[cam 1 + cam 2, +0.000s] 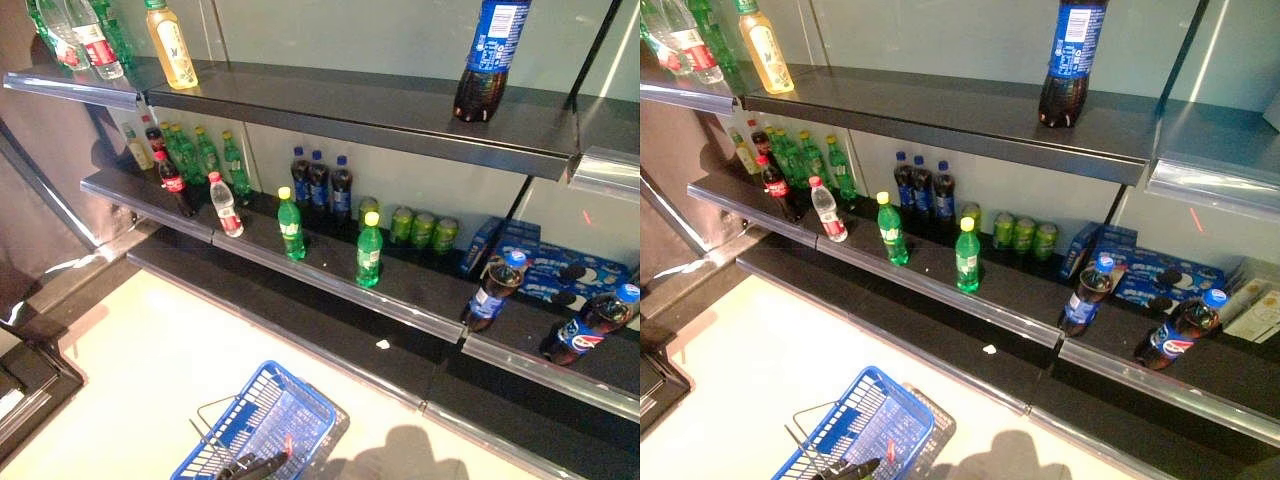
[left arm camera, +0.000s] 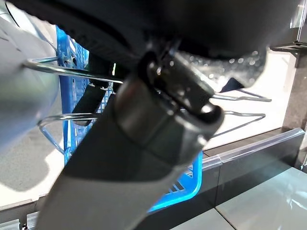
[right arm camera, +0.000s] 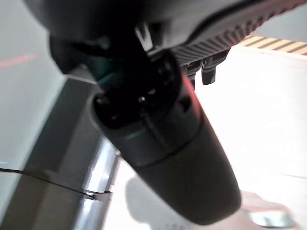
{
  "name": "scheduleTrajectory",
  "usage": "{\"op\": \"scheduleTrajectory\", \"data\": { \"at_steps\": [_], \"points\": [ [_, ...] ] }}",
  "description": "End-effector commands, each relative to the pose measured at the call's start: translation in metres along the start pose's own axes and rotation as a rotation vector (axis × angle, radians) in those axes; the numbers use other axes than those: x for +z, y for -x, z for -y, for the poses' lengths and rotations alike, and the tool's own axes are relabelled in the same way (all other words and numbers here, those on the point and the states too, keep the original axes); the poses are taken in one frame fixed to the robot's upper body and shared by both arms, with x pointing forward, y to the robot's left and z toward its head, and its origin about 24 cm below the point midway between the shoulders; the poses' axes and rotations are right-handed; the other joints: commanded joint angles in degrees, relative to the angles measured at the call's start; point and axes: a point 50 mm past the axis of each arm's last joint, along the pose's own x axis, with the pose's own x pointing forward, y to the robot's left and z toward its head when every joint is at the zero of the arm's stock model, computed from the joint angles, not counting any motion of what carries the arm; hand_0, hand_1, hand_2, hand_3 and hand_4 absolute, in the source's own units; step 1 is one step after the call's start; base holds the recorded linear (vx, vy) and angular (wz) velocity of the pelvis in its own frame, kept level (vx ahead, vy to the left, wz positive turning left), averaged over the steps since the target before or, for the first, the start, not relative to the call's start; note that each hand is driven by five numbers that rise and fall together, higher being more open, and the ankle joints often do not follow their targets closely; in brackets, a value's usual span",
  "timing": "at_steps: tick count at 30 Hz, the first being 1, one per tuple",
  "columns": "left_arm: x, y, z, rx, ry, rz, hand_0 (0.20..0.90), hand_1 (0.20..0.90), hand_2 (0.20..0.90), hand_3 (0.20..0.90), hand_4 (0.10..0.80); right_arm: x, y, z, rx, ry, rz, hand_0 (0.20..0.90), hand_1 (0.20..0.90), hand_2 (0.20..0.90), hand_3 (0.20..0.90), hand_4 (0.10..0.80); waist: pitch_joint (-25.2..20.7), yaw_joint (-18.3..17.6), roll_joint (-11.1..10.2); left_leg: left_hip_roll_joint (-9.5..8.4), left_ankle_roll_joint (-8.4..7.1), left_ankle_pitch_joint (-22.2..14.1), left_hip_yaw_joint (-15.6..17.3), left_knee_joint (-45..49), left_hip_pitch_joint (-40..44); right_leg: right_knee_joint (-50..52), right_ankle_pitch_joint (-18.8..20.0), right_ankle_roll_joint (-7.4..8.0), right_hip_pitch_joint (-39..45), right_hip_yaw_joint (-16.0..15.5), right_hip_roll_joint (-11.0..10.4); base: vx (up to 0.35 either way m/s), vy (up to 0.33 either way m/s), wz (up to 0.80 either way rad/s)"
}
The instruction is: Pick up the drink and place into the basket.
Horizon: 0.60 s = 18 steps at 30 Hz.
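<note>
Drinks stand on dark store shelves. Two green bottles with yellow caps (image 1: 290, 224) (image 1: 369, 250) stand near the front of the middle shelf. A clear bottle with a red cap (image 1: 225, 205) and a cola bottle (image 1: 174, 184) stand to their left. The blue basket (image 1: 265, 425) hangs low in front, empty. My left hand (image 1: 255, 465) is shut on its thin wire handles (image 2: 240, 115). My right hand (image 3: 163, 143) hangs beside a shelf edge with relaxed fingers (image 3: 206, 72), holding nothing, apart from every drink.
Green cans (image 1: 422, 229), dark blue bottles (image 1: 318, 180) and blue biscuit boxes (image 1: 545, 262) stand further back on the middle shelf. Two cola bottles with blue caps (image 1: 494, 291) (image 1: 588, 326) lean at its right. A large cola bottle (image 1: 489, 60) stands on the top shelf. Pale floor lies below.
</note>
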Motion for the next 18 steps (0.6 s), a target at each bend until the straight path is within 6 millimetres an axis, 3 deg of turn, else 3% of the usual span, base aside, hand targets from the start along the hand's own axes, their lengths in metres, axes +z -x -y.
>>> {"op": "scheduleTrajectory", "data": {
  "at_steps": [1, 3, 5, 6, 11, 16, 18],
  "points": [
    [0.031, -0.006, 0.022, -0.124, -0.075, 0.129, 0.300, 0.300, 0.300, 0.200, 0.100, 0.050, -0.007, 0.024, -0.118, -0.064, 0.204, 0.900, 0.900, 0.900, 0.900, 0.800, 1.61, 2.50, -2.41, 0.64, -0.06, -0.54, 2.97, 0.29, 0.97, 1.59, 0.91, 1.14, -0.39, 3.82, -3.32, -0.021, -0.032, -0.01],
    [0.035, -0.005, 0.017, -0.122, -0.083, 0.143, 0.300, 0.300, 0.300, 0.200, 0.100, 0.079, -0.002, 0.026, -0.087, -0.101, 0.403, 0.900, 0.900, 0.900, 0.900, 0.800, 1.95, 2.64, -3.08, 0.61, 0.24, -0.62, 2.93, 0.29, 0.87, 1.61, 1.07, 1.21, -0.56, 4.14, -3.15, -0.038, -0.060, 0.00],
    [0.036, -0.005, 0.016, -0.120, -0.085, 0.147, 0.300, 0.300, 0.300, 0.200, 0.100, 0.087, 0.001, 0.026, -0.082, -0.109, 0.459, 0.900, 0.900, 0.900, 0.900, 0.800, 2.02, 2.66, -3.30, 0.61, 0.31, -0.60, 2.90, 0.29, 0.82, 1.57, 1.15, 1.25, -0.58, 4.22, -3.13, -0.030, -0.048, 0.00],
    [0.040, -0.005, 0.016, -0.117, -0.090, 0.157, 0.300, 0.300, 0.300, 0.200, 0.100, 0.107, 0.010, 0.025, -0.075, -0.121, 0.573, 0.900, 0.900, 0.900, 0.900, 0.800, 2.22, 2.57, -3.77, 0.60, 0.46, -0.53, 2.76, 0.29, 0.69, 1.53, 1.34, 1.31, -0.65, 4.39, -3.06, -0.034, -0.055, 0.00],
    [0.044, -0.003, 0.018, -0.109, -0.078, 0.174, 0.300, 0.300, 0.300, 0.200, 0.100, 0.149, 0.044, 0.018, -0.052, -0.127, 0.784, 0.900, 0.900, 0.900, 0.900, 0.800, 2.43, 1.75, -4.58, 0.60, 0.59, -0.32, 2.49, 0.29, 0.45, 1.41, 1.82, 1.51, -0.82, 4.69, -2.99, -0.020, -0.035, 0.00],
    [0.045, -0.001, 0.016, -0.095, -0.063, 0.180, 0.300, 0.300, 0.300, 0.200, 0.100, 0.172, 0.084, 0.020, -0.031, -0.106, 0.998, 0.900, 0.900, 0.900, 0.900, 0.800, 2.39, 0.61, -4.98, 0.49, 0.87, -0.17, 2.09, 0.29, 0.12, 1.29, 2.17, 1.71, -1.25, 5.12, -3.01, 0.000, 0.000, 0.00],
    [0.044, -0.001, 0.016, -0.093, -0.062, 0.179, 0.300, 0.300, 0.300, 0.200, 0.100, 0.174, 0.088, 0.022, -0.032, -0.108, 1.020, 0.900, 0.900, 0.900, 0.900, 0.800, 2.33, 0.53, -4.97, 0.48, 0.90, -0.17, 2.07, 0.29, 0.09, 1.29, 2.18, 1.72, -1.30, 5.16, -3.01, 0.000, 0.000, 0.00]
  ]
}}
